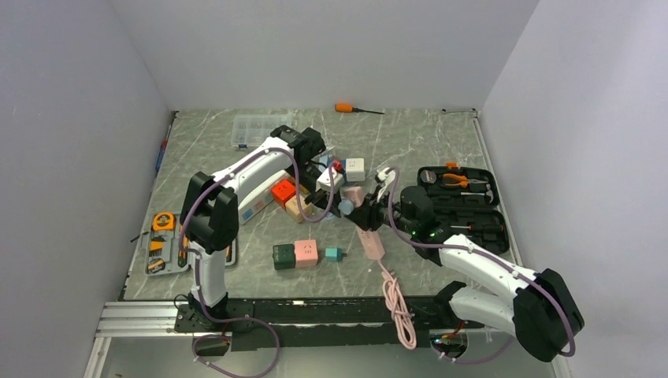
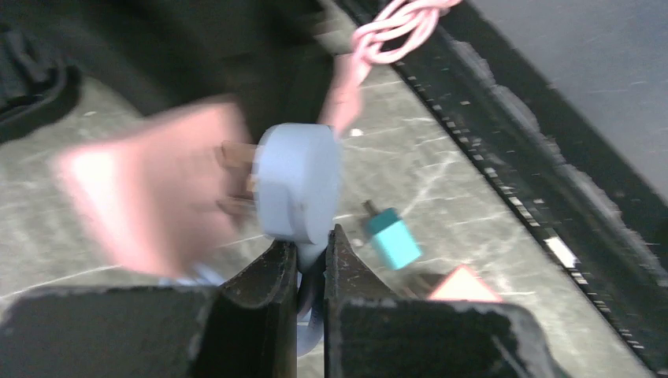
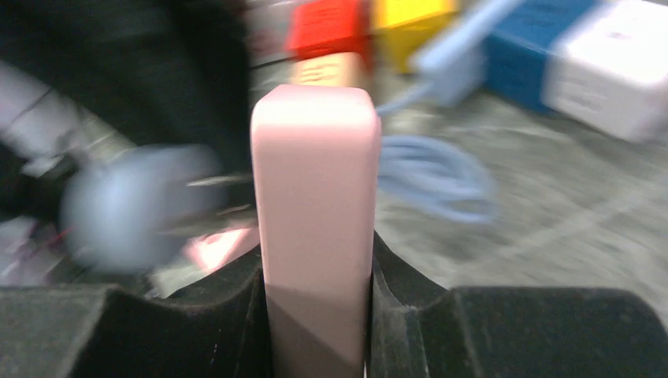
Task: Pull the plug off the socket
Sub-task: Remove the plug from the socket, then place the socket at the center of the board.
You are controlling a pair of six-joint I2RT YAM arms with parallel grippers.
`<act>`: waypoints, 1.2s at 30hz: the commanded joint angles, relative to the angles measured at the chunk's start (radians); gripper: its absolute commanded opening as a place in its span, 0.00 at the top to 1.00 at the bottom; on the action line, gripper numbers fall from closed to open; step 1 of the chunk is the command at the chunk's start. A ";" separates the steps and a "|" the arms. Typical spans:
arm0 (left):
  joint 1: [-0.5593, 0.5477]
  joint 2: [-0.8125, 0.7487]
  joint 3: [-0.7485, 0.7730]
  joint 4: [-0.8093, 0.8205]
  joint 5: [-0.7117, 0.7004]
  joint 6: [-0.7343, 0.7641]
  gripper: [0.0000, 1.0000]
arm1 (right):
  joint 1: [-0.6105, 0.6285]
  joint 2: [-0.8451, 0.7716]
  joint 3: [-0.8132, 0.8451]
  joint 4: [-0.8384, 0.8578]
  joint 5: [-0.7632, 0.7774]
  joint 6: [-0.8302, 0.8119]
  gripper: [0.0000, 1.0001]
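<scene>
The plug is round and pale blue. It is up off the table, in the middle, between the two arms. Its flat face looks at the pink socket, which is just beside it. Two metal pins show in the small space between them. The close views are blurry, so I cannot tell if the pin tips are inside the socket or out of it. The left gripper holds the plug from behind, with its black fingers pinched almost together on the plug's thin tail. The right gripper holds the socket, with its fingers pressed on two sides of the pink block. A small teal adapter lies on the table near the plug, toward the near edge. Next to it sit a pink cube and a dark green cube, side by side. The socket is a long pink power strip held up off the table by the right gripper, and its pink cord runs in loops to the near edge. On the far side of the plug are a red block and a white box. An open black tool case sits at the right. A clear plastic box is near the back. An orange screwdriver lies at the far edge.
</scene>
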 commanded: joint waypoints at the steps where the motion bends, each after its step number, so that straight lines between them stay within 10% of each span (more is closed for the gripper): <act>1: -0.061 -0.134 -0.034 -0.262 0.053 0.040 1.00 | -0.137 0.056 0.004 0.001 0.364 0.002 1.00; 13: -0.078 -0.109 -0.009 -0.261 0.008 0.048 1.00 | -0.161 0.073 0.046 0.011 0.411 -0.007 1.00; 21: 0.021 0.103 0.277 -0.250 -0.057 -0.083 1.00 | -0.188 0.130 0.163 -0.037 0.490 -0.008 1.00; 36: 0.070 0.024 0.220 0.207 -0.291 -0.379 1.00 | -0.244 0.460 0.438 -0.199 0.622 -0.014 1.00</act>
